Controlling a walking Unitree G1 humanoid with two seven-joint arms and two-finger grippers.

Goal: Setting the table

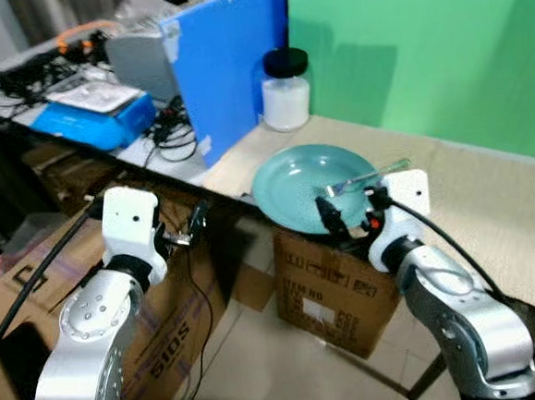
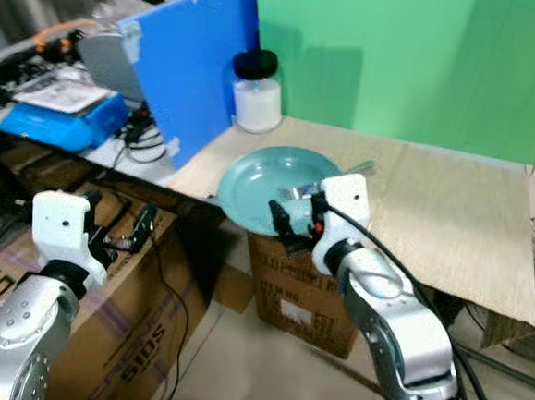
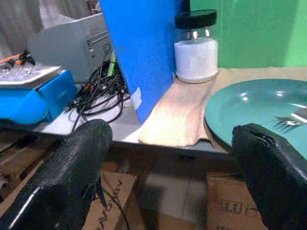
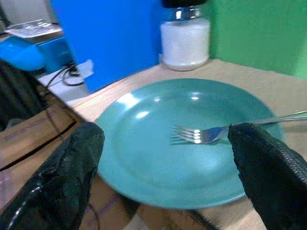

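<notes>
Teal plate (image 1: pixel 303 186) at the table's near edge with a fork (image 4: pixel 211 133) lying tines-down across it, right gripper (image 1: pixel 352 216) spread wide just before the rim, left gripper (image 1: pixel 179 231) also wide, off to the side; risk of nudging plate off the edge.

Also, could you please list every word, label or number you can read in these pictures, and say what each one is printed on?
"SIDS": so it seems to read, in large letters on the side of the big cardboard box on the left; not certain.
Black print and a white label on the small cardboard box under the teal plate: too blurred to read.
The jar bears no readable label.
</notes>
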